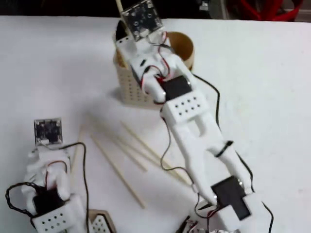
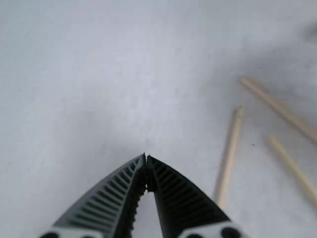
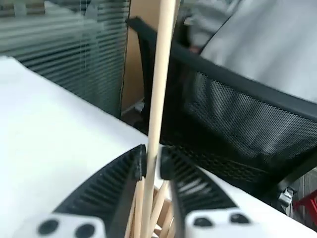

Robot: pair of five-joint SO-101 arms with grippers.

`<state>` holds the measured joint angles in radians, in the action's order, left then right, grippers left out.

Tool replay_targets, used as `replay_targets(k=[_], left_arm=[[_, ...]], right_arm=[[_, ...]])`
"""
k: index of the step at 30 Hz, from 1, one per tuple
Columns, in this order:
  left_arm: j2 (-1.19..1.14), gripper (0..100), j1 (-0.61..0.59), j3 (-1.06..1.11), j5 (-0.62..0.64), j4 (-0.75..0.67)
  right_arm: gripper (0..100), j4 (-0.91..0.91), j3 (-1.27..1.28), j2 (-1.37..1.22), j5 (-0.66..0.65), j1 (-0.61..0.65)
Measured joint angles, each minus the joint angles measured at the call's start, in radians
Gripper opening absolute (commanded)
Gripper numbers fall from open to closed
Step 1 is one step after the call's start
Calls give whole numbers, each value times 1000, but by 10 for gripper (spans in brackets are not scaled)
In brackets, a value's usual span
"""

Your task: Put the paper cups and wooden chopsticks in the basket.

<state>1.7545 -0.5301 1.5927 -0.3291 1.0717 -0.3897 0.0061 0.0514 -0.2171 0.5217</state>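
The white table (image 1: 262,97) carries everything; the right arm (image 1: 194,131) stretches across it to the basket (image 1: 129,87), presumably so its stick can drop straight in; a paper cup (image 1: 187,48) sits at the basket's far side, inside or behind I cannot tell; the right gripper (image 3: 151,163) pinches one chopstick (image 3: 161,74) upright above the basket; the left gripper (image 2: 146,161) hangs closed and empty over the table, just beside the loose chopsticks (image 1: 116,170) not yet collected.
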Motion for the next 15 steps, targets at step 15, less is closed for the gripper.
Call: replay_targets(k=[15], left_arm=[[0, 24, 0, 0, -2, 0]], right_arm=[[19, -551, 0, 199, 0, -5]])
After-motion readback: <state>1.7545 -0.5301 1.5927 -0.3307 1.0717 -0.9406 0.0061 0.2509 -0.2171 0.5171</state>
